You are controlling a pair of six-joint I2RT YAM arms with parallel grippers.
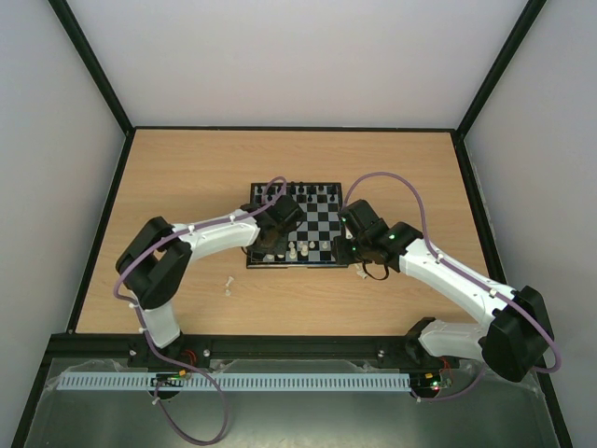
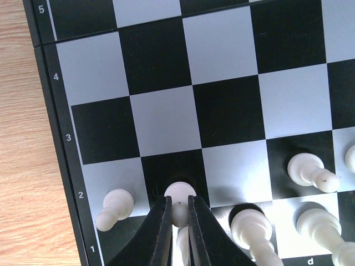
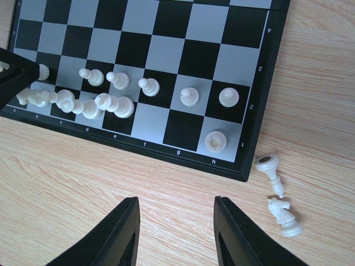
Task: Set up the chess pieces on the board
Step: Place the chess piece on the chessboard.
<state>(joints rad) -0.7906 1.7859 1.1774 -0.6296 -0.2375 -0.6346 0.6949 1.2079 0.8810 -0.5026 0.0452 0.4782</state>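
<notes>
The board (image 1: 322, 225) lies mid-table. It also shows in the left wrist view (image 2: 222, 116) and the right wrist view (image 3: 183, 50). Several cream-white chess pieces (image 3: 117, 81) stand on its two near rows, with a rook (image 3: 216, 142) on the near right corner square. My left gripper (image 2: 178, 206) is shut on a white pawn (image 2: 180, 192) that stands on a black second-row square near the board's left edge. My right gripper (image 3: 176, 200) is open and empty over bare wood just in front of the board's near right corner. Two white pieces, a bishop (image 3: 272, 169) and a knight (image 3: 284, 215), lie on the wood to its right.
Black pieces (image 1: 298, 190) stand along the board's far rows. Two more white pieces (image 1: 228, 283) lie on the wooden table left of the board's near corner. Other white pieces (image 2: 115, 208) stand close on both sides of the left fingers (image 2: 158, 233).
</notes>
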